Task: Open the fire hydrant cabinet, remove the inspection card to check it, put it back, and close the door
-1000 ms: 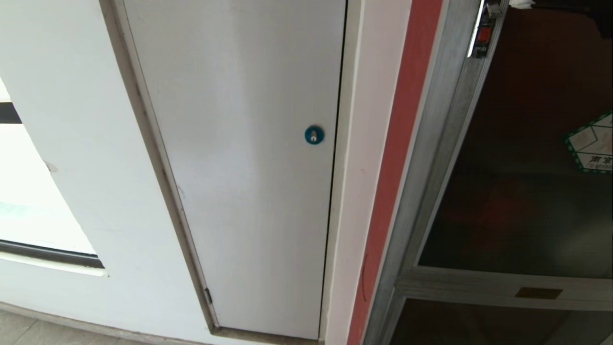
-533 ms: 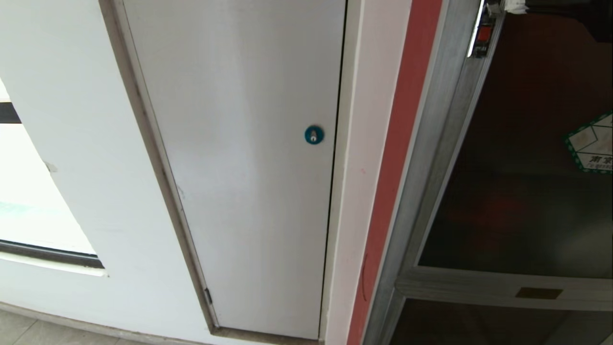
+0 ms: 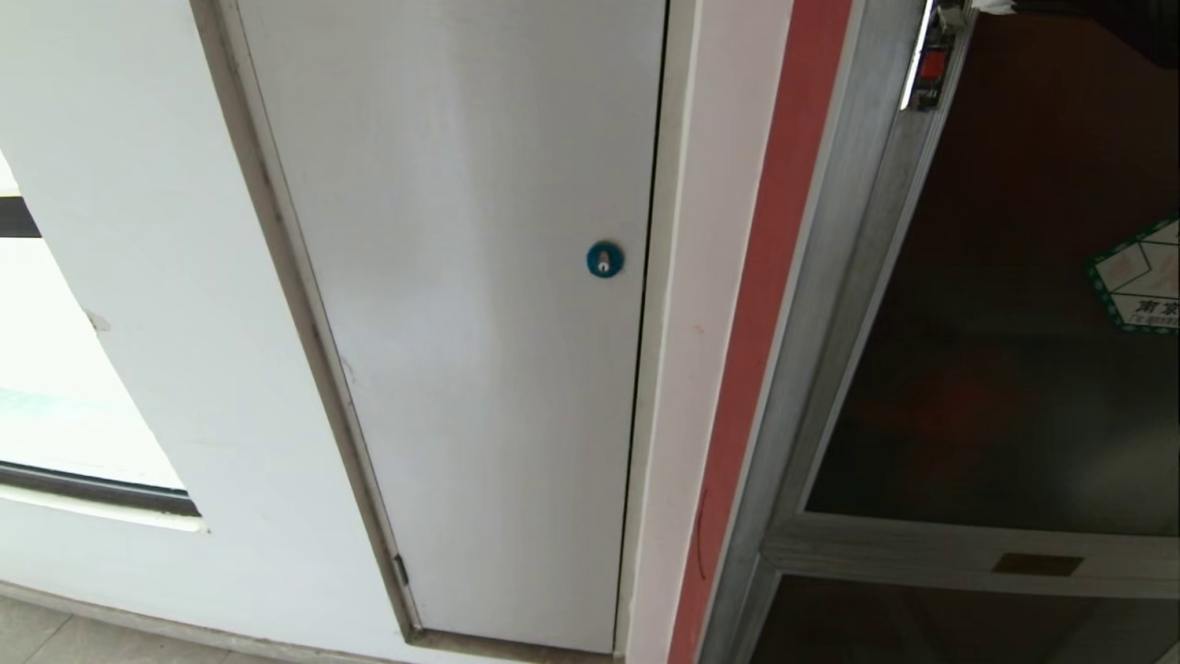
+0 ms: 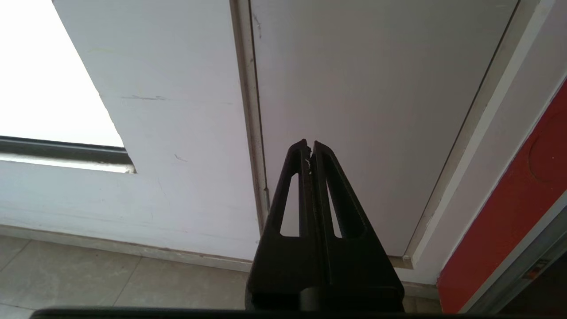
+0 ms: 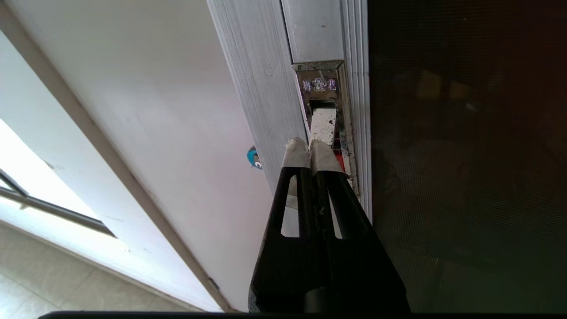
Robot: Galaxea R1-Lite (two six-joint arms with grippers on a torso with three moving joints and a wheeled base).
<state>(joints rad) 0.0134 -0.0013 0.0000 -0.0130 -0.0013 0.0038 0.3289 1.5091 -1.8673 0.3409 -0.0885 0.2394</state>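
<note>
Left hand [image 4: 310, 148] hangs low before the wall with its 2 black fingers pressed together, gripping nothing, pointed at the lower part of the plain white door [image 4: 367, 110] just above the tiled floor [image 4: 88, 274]. Going left to right across the head view: a bright window [image 3: 55, 406] with a dark sill sits at 9 o'clock, then the white wall [image 3: 166, 231], then the plain white door [image 3: 479, 323] filling the middle, its blue round lock [image 3: 605, 259] slightly to the 2 o'clock side of centre and close to that door's right edge. Next comes a pale strip of wall and a red band [image 3: 756, 304], and right of that the brushed-aluminium frame of the fire hydrant cabinet [image 3: 830, 304], which takes up the whole 3 o'clock side. Its door [image 3: 1005, 387] of dark tinted glass lies shut in the frame, with a green-bordered white sticker [image 3: 1138, 277] at the far right edge and a small brass plate [image 3: 1037, 563] on the crossbar at 5 o'clock. Right hand [image 5: 310, 148] shows in its own wrist view, its 2 tape-wrapped fingertips [image 5: 296, 153] closed against each other and set at the metal latch [image 5: 325, 115] recessed in the frame stile beside the glass; whether they touch it I cannot tell.
</note>
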